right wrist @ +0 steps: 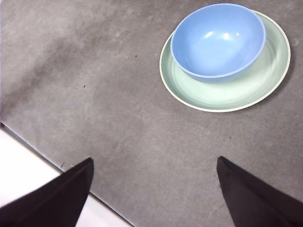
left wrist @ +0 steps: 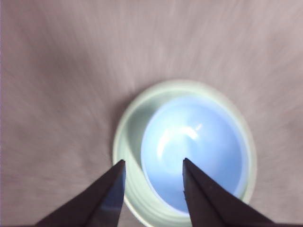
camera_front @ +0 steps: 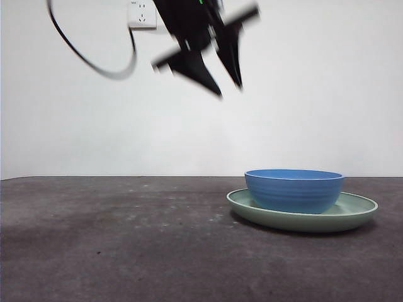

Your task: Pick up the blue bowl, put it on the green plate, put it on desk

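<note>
The blue bowl (camera_front: 294, 189) sits upright in the green plate (camera_front: 356, 211), which rests on the desk (camera_front: 126, 245) at the right. My left gripper (camera_front: 230, 90) is open and empty, blurred, high above the desk and to the left of the bowl. In its wrist view the left gripper (left wrist: 154, 161) looks down on the bowl (left wrist: 194, 146) inside the plate (left wrist: 130, 132). My right gripper (right wrist: 155, 159) is wide open and empty, well away from the bowl (right wrist: 218, 40) and plate (right wrist: 227, 94), near the desk's edge.
A white wall socket (camera_front: 141, 14) and a hanging black cable (camera_front: 94, 63) are at the back wall. The desk's edge (right wrist: 47, 153) runs close by the right gripper, with a white surface beyond it.
</note>
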